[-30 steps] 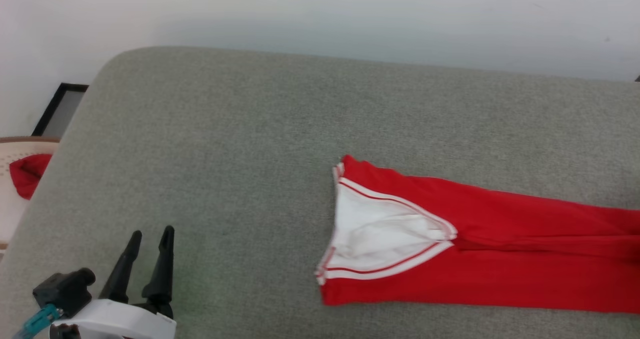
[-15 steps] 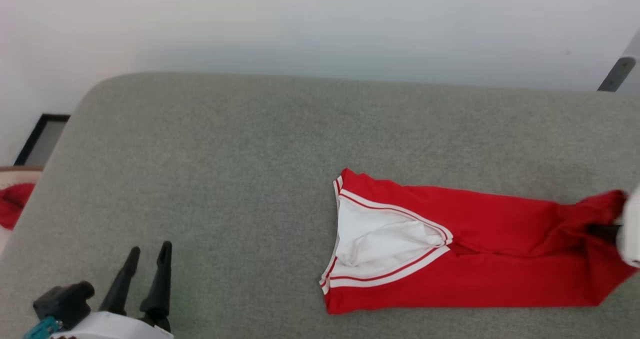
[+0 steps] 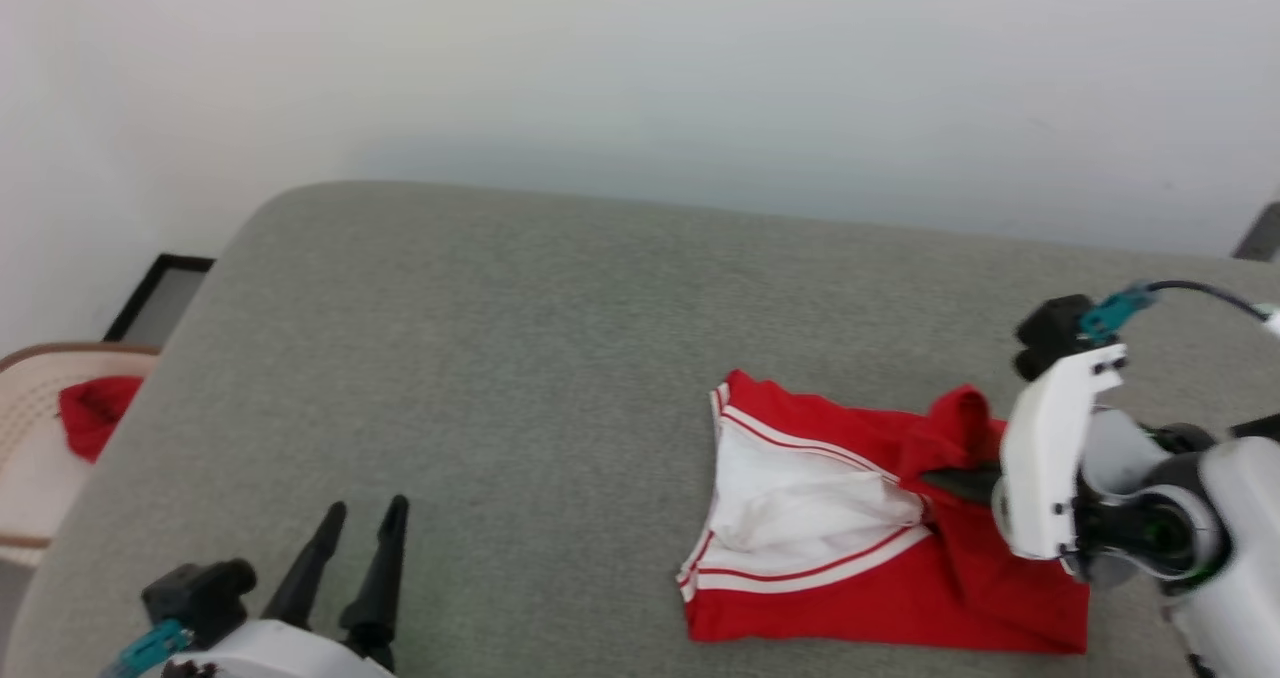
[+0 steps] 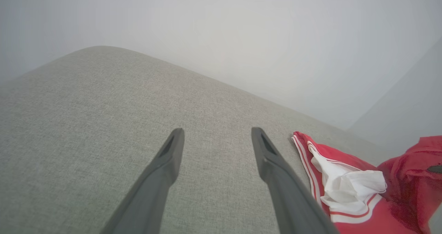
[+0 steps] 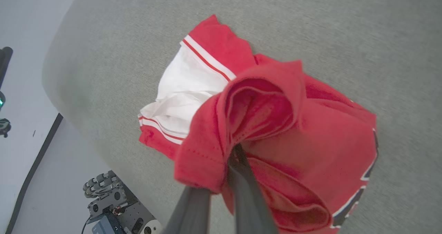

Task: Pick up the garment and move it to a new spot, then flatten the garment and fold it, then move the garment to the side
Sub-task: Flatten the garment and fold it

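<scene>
The garment point(image 3: 810, 508), a red T-shirt with a white sleeve and striped trim, lies on the right part of the grey cushioned surface point(image 3: 500, 358). My right gripper point(image 3: 950, 480) is shut on a bunched red edge of it, held just above the shirt's middle with the cloth doubled over. In the right wrist view the fingertips point(image 5: 238, 158) pinch that red fold of the garment point(image 5: 293, 123). My left gripper point(image 3: 366, 510) rests open at the lower left, well clear of the shirt. The left wrist view has the left gripper point(image 4: 217, 132) over bare cushion, with the garment point(image 4: 345, 182) to its right.
A pale basket point(image 3: 30, 438) off the cushion's left edge holds a small red cloth lump point(image 3: 95, 413). A dark skirting strip runs along the foot of the wall beside it. A white wall runs behind the cushion. Part of the robot's base point(image 5: 114, 206) stands below the cushion's edge.
The head camera has shifted. My right gripper has come into view, carrying the garment's red end leftward over its body, so the shirt now lies shorter and doubled. The left gripper stays open.
</scene>
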You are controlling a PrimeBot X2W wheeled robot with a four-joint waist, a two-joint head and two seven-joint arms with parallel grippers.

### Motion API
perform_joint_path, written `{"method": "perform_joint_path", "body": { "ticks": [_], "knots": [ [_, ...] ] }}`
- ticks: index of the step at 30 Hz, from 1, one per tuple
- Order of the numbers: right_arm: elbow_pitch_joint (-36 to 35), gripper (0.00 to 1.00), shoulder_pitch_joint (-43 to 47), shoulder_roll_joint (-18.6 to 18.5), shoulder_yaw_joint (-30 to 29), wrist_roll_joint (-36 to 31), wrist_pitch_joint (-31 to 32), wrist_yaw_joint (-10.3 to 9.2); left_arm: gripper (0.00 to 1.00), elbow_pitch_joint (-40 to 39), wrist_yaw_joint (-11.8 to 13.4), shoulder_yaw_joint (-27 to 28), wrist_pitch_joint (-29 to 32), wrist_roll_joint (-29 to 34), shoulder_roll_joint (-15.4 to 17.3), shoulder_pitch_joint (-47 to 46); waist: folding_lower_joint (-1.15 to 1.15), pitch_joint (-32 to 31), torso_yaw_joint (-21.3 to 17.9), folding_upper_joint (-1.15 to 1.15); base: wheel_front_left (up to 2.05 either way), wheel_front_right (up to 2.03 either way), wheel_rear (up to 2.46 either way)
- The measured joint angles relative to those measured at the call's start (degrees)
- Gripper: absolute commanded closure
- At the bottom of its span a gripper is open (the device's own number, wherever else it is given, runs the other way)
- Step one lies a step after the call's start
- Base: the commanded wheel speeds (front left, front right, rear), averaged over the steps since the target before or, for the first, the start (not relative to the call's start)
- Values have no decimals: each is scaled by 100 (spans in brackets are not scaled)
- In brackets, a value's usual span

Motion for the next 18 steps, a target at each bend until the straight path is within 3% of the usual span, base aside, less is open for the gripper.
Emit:
{"method": "perform_joint_path", "body": {
  "ticks": [7, 15, 16, 18],
  "knots": [
    [667, 100, -326, 613, 324, -247, -465, -1, 0, 132, 0, -431, 47, -34, -107, -366, 0, -39, 457, 0, 0, 0, 0],
    [1623, 100, -668, 877, 636, -485, -931, -1, 0, 353, 0, -802, 14, -177, -171, -673, 0, -3, 916, 0, 0, 0, 0],
    [1727, 86, -699, 910, 671, -483, -959, -1, 0, 376, 0, -831, 8, -200, -170, -688, 0, 7, 949, 0, 0, 0, 0],
    [1870, 42, -767, 971, 775, -483, -1037, -1, 0, 423, 0, -859, -11, -248, -165, -714, 0, 32, 987, 0, 0, 0, 0]
  ]
}}
